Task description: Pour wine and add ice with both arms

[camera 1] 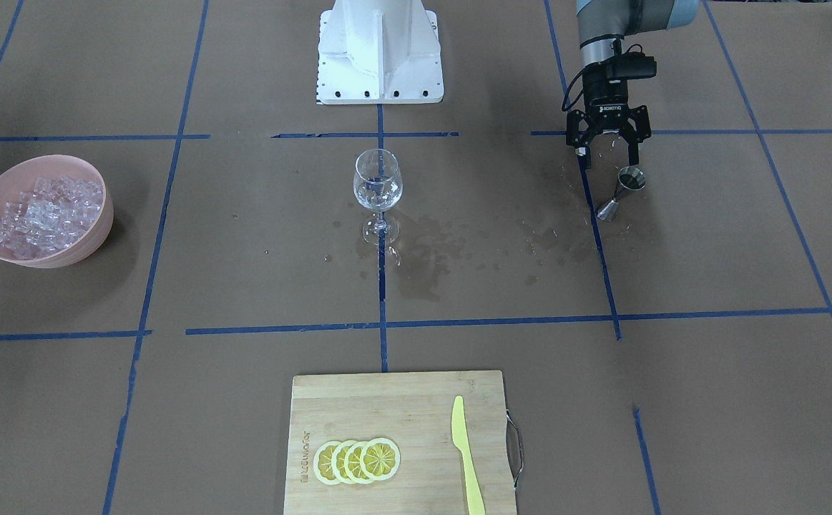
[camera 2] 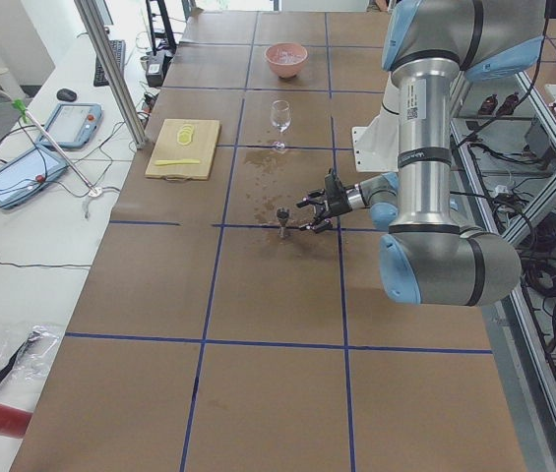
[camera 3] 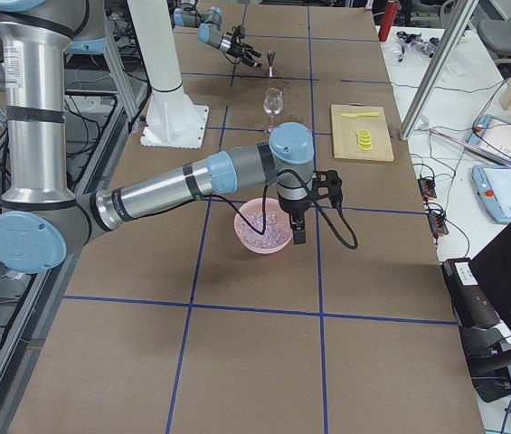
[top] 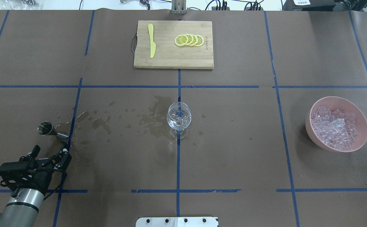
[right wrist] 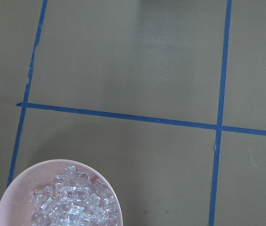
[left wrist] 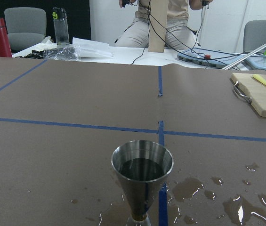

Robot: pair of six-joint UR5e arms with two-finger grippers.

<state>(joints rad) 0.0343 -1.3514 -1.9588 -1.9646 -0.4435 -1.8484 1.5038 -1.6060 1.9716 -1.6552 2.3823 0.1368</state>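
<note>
A clear wine glass [camera 1: 378,187] stands upright at mid-table, also in the overhead view [top: 179,118]. A steel jigger [camera 1: 619,192] holding dark liquid [left wrist: 142,170] stands upright on the wet table top. My left gripper [camera 1: 605,150] is open and empty, just behind the jigger and apart from it [top: 51,150]. The ice [camera 1: 47,213] fills a pink bowl [camera 1: 104,222], seen from above in the right wrist view [right wrist: 74,202]. My right gripper [camera 3: 298,228] shows only in the exterior right view, hanging over the bowl; it is open.
A wooden cutting board [camera 1: 387,400] with lemon slices [camera 1: 356,460] and a yellow knife [camera 1: 466,454] lies at the far table edge. Wet spill patches [camera 1: 444,250] spread between glass and jigger. The white pedestal [camera 1: 380,50] stands behind the glass.
</note>
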